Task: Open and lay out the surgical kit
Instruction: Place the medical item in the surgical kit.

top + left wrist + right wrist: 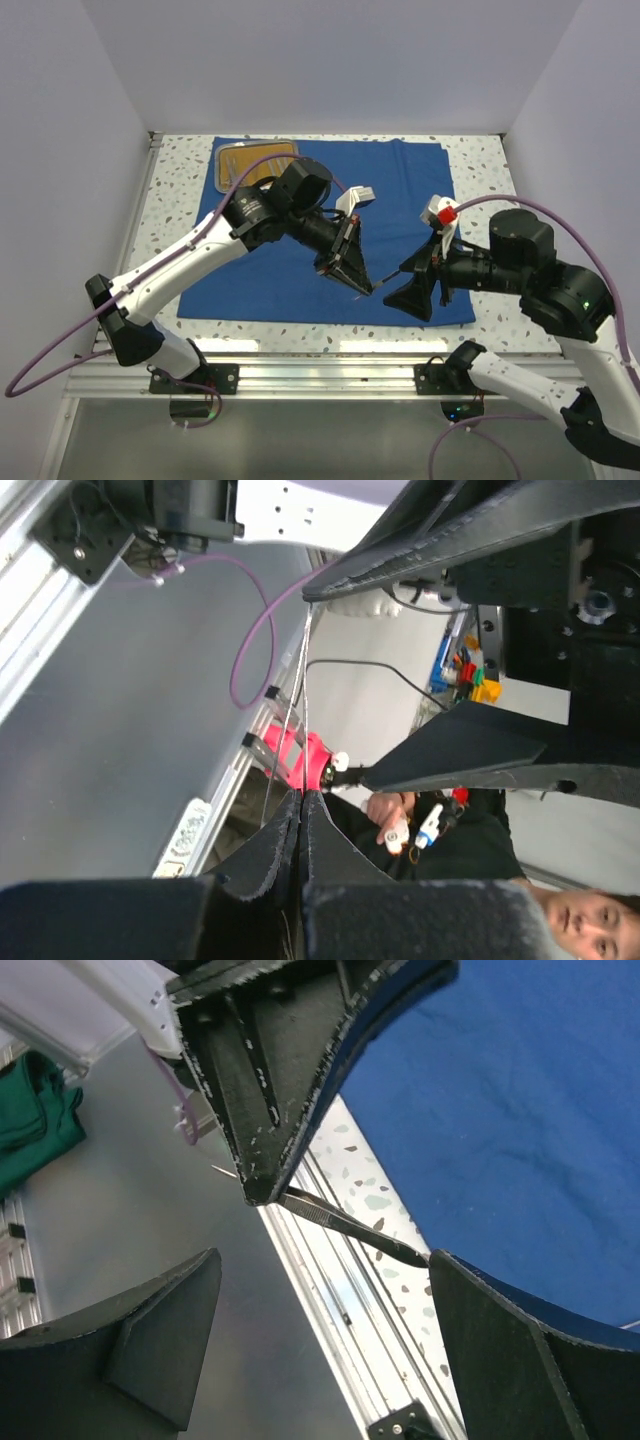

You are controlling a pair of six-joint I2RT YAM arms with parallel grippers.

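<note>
The royal-blue cloth lies spread flat on the speckled table and also shows in the right wrist view. The steel tray with an orange-brown base sits on the cloth's far left corner, partly hidden by the left arm. My left gripper is shut on silver tweezers and holds them in the air over the cloth's near edge; in the left wrist view they show as thin blades beyond the closed tips. My right gripper is open, and the tweezers' free end lies at the tip of one of its fingers.
The aluminium rail of the table's near edge runs just below both grippers. White walls enclose the table on three sides. A person sits beyond the near edge.
</note>
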